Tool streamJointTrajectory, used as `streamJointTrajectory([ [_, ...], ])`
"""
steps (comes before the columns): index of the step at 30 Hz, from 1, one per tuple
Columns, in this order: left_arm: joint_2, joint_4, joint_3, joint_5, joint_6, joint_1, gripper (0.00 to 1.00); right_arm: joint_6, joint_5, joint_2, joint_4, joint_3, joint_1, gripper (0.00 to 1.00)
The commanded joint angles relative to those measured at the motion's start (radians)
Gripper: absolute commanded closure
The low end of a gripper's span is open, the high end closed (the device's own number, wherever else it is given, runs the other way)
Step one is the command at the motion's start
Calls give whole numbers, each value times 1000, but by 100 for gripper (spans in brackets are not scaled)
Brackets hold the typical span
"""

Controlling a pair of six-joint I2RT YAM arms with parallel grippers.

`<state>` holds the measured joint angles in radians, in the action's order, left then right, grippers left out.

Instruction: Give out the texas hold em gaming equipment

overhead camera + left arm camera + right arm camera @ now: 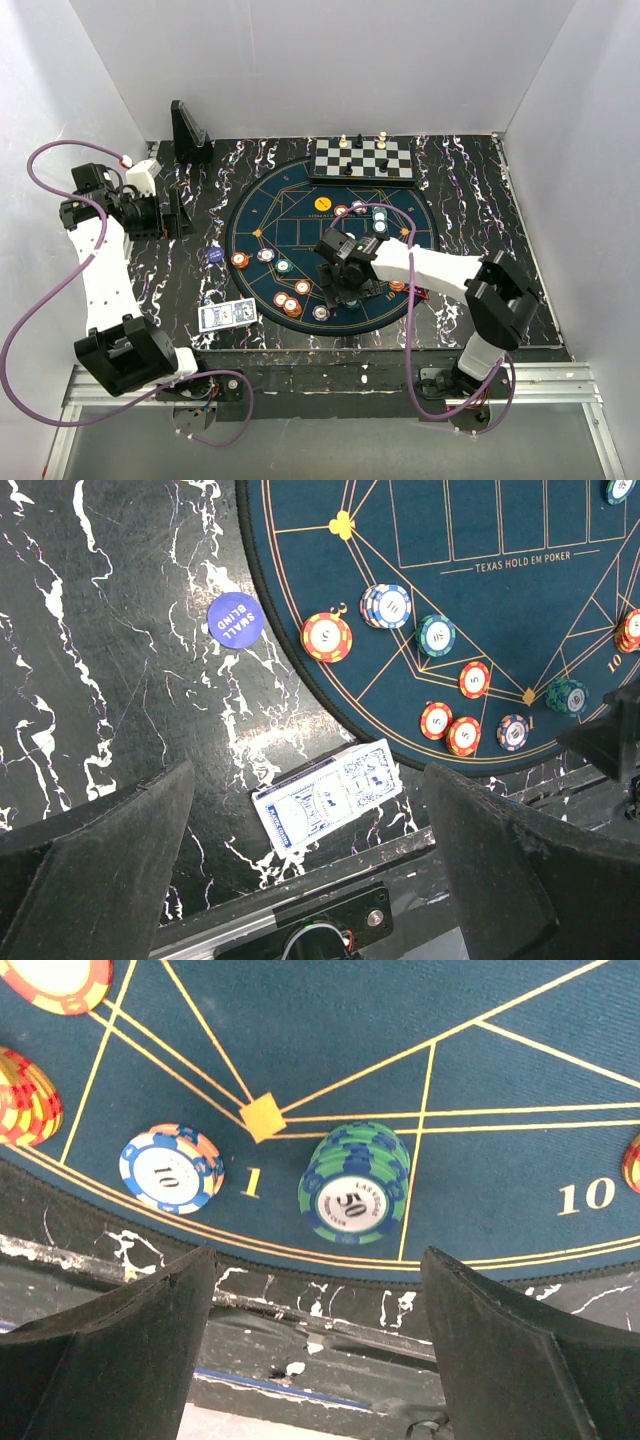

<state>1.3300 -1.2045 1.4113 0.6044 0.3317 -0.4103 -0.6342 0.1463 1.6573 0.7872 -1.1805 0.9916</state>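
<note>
Poker chips lie scattered over the round blue mat (300, 225). In the right wrist view a green-and-blue chip stack (353, 1182) stands just inside the mat's near rim, with a blue-and-white chip (171, 1167) to its left. My right gripper (320, 1350) hovers open just above and in front of the stack, holding nothing; it hangs over the mat's near side (348, 288). The deck of blue-backed cards (328, 793) lies on the table left of the mat. My left gripper (310, 880) stands open and empty, raised at the far left (165, 215).
A purple small-blind disc (233, 620) lies on the marbled table (470, 200) beside the mat. A yellow disc (323, 203) sits on the mat's far side. A chessboard (363, 158) with pieces lies at the back, and a black stand (188, 130) stands at the back left.
</note>
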Motion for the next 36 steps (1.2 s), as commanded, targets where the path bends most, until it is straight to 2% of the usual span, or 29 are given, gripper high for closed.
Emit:
streamJointTrajectory([
  [1, -46, -15, 9, 15, 9, -4, 0, -12, 6, 61, -49, -25, 1, 12],
  [8, -40, -20, 18, 11, 9, -4, 0, -5, 22, 151, -59, -45, 1, 19],
  [18, -14, -18, 31, 12, 6, -4, 0, -35, 65, 121, -57, 34, -40, 45],
  [29, -9, -18, 32, 11, 12, -4, 0, -101, 145, 38, -39, 211, -202, 53],
  [36, -5, -14, 28, 14, 15, -4, 0, -153, 229, -20, 32, 280, -222, 54],
])
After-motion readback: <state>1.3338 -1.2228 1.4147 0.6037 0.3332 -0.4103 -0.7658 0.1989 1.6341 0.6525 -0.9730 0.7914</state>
